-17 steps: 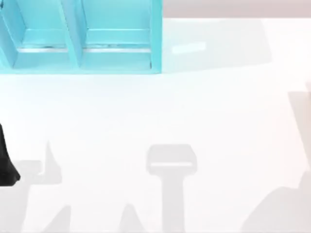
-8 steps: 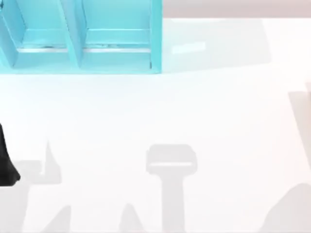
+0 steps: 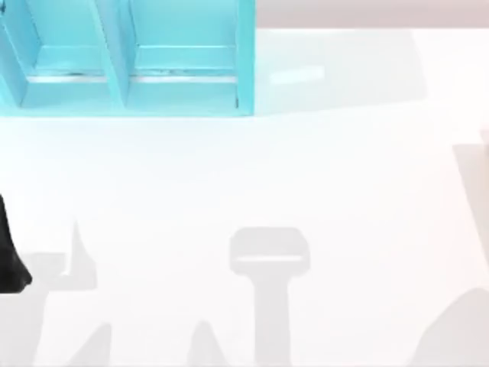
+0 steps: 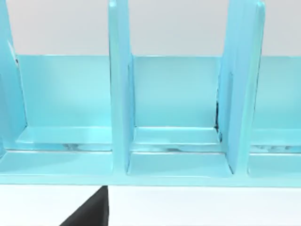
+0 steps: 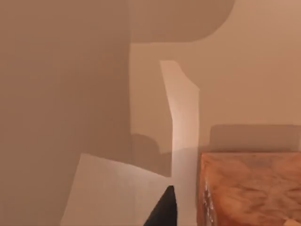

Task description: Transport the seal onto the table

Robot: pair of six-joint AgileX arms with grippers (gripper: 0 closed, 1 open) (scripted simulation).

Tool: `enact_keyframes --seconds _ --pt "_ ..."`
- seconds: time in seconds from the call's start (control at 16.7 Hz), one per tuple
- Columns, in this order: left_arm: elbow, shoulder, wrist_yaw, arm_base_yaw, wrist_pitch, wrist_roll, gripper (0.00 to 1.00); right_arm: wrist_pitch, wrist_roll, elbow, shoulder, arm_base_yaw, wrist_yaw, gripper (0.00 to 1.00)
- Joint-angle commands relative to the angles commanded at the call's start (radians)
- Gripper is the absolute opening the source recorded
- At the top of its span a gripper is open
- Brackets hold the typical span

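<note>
Seal [image 5: 249, 188] close beside right gripper's black fingertip [image 5: 162, 209]; grip state cannot be told. Left arm [image 3: 9, 252] parked at table's [image 3: 306, 176] left edge, its wrist view facing turquoise compartmented shelf [image 4: 120, 94]; grip likewise unreadable.

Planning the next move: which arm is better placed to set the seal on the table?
Probably right. The seal sits close beside the right gripper; the left gripper faces the shelf.

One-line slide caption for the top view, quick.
Turquoise shelf at the white table's back left; left arm at the left edge.
</note>
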Motion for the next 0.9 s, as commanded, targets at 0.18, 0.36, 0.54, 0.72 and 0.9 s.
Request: enact_keyframes --seconds 0.18,0.36,0.54,0.72,0.9 --pt "0.000 0.000 0.000 0.000 0.000 0.000 1.00 0.000 0.000 0.000 0.000 0.000 0.000 0.17" --pt "0.000 0.000 0.000 0.000 0.000 0.000 1.00 0.000 0.000 0.000 0.000 0.000 0.000 0.00" --pt "0.000 0.000 0.000 0.000 0.000 0.000 1.00 0.000 0.000 0.000 0.000 0.000 0.000 0.00" --pt "0.000 0.000 0.000 0.000 0.000 0.000 1.00 0.000 0.000 0.000 0.000 0.000 0.000 0.00" --pt "0.000 0.000 0.000 0.000 0.000 0.000 1.00 0.000 0.002 0.000 -0.002 0.001 0.002 0.00"
